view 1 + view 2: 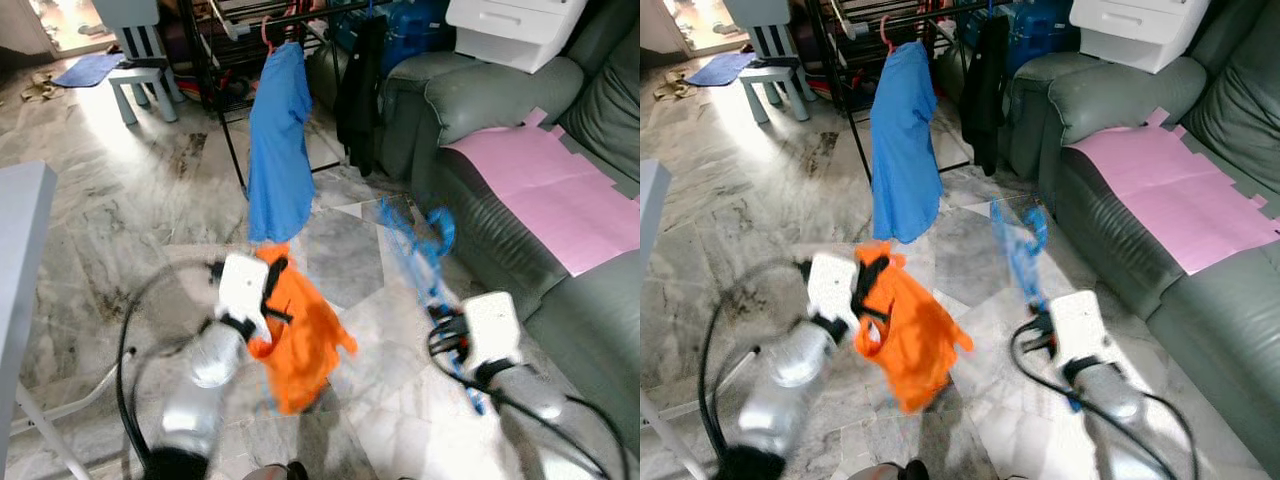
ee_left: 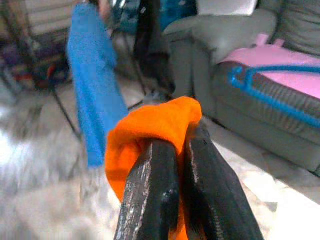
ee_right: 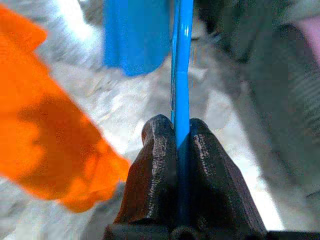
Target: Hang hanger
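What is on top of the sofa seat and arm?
A pink sheet lies spread over the grey sofa's seat, hiding the cushion beneath. A white drawer unit rests on the sofa arm; its contents cannot be seen.

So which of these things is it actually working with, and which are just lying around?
In the job:
- blue hanger, pinched in the right gripper
- orange garment, pinched in the left gripper
- clothes rack, with a blue shirt already hanging

Just there:
- grey sofa
- pink sheet
- white stool
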### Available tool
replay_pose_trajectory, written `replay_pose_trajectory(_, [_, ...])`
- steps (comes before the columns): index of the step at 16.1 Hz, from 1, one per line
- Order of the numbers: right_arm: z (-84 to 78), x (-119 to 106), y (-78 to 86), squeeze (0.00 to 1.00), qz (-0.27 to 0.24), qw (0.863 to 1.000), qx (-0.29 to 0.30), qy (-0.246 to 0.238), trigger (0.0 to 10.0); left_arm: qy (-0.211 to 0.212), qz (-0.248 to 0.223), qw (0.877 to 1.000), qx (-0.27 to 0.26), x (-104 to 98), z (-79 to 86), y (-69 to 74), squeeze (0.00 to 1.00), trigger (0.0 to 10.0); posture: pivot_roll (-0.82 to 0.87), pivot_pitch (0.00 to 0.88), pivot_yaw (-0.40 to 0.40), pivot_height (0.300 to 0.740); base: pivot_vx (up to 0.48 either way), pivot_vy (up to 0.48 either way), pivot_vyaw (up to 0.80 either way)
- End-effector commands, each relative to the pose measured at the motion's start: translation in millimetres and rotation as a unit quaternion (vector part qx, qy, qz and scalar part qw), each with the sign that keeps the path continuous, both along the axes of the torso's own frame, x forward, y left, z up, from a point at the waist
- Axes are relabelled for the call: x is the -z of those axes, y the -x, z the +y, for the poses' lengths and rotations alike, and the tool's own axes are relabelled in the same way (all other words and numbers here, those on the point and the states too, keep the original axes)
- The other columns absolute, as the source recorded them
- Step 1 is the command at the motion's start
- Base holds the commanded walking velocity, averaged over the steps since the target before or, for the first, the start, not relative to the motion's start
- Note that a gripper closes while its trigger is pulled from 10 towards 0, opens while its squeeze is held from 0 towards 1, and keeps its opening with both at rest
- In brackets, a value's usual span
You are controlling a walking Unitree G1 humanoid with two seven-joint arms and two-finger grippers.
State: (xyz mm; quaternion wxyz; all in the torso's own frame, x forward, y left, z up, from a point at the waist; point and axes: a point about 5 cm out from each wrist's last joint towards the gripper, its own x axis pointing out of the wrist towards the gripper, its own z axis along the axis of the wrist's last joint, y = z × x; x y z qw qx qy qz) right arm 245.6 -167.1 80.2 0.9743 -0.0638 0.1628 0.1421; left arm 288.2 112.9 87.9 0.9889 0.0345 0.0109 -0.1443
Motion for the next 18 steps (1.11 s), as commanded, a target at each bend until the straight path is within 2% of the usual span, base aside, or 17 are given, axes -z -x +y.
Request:
replay_pose_trajectory(1, [8.9, -3, 1.6, 0.00, 0.002, 1.000, -0.020, -0.003, 10.0, 0.000, -0.010, 1.000, -0.022, -6, 5.7, -1.4, 0.00, 10.0, -0.13, 0.080, 0.072, 0.740, 0.000, 0.000, 0.00])
replay_pose_trajectory(3, [17.5, -1, 3.1, 0.00, 0.004, 0.999, -0.029, -0.013, 10.0, 0.011, -0.016, 1.000, -0.013, -7, 2.8, -0.3, 0.00, 10.0, -0.13, 0.079, 0.070, 0.740, 0.000, 0.000, 0.00])
replay_pose_trajectory(4, [23.1, -6, 2.5, 0.00, -0.031, 0.999, -0.009, -0.020, 10.0, -0.003, -0.034, 0.999, 0.008, -10, 0.9, 1.1, 0.00, 10.0, -0.12, 0.081, 0.071, 0.740, 0.000, 0.000, 0.00])
replay_pose_trajectory(5, [25.3, -9, 2.4, 0.00, -0.054, 0.998, 0.015, -0.036, 10.0, 0.001, -0.027, 1.000, 0.005, -9, 5.8, -1.5, 0.00, 10.0, -0.13, 0.085, 0.077, 0.740, 0.000, 0.000, 0.00])
replay_pose_trajectory(6, [25.9, -9, 2.6, 0.00, -0.059, 0.997, 0.018, -0.038, 10.0, 0.002, -0.026, 1.000, 0.005, -10, 7.3, -2.7, 0.00, 10.0, -0.13, 0.087, 0.079, 0.740, 0.000, 0.000, 0.00])
replay_pose_trajectory(8, [26.2, -11, 2.9, 0.00, -0.060, 0.998, 0.010, -0.028, 10.0, -0.002, -0.028, 1.000, 0.001, -14, 9.4, -8.5, 0.00, 10.0, -0.12, 0.090, 0.079, 0.740, 0.000, 0.000, 0.00])
replay_pose_trajectory(11, [18.2, -14, -3.0, 0.00, -0.068, 0.997, 0.026, -0.030, 10.0, 0.014, -0.028, 0.999, -0.016, -20, 10.6, -18.2, 0.00, 10.0, -0.13, 0.091, 0.072, 0.740, 0.000, 0.000, 0.80])
replay_pose_trajectory(16, [24.9, -13, -3.7, 0.00, -0.068, 0.997, 0.007, -0.031, 10.0, 0.026, -0.016, 0.999, -0.016, -15, 1.8, -13.1, 0.00, 10.0, -0.12, 0.095, 0.057, 0.740, 0.000, 0.000, 0.55])
replay_pose_trajectory(18, [28.6, -12, -3.9, 0.00, -0.061, 0.998, -0.004, -0.029, 10.0, 0.026, -0.009, 0.999, -0.019, -13, 1.9, -13.8, 0.00, 10.0, -0.11, 0.097, 0.055, 0.740, 0.000, 0.000, 0.00])
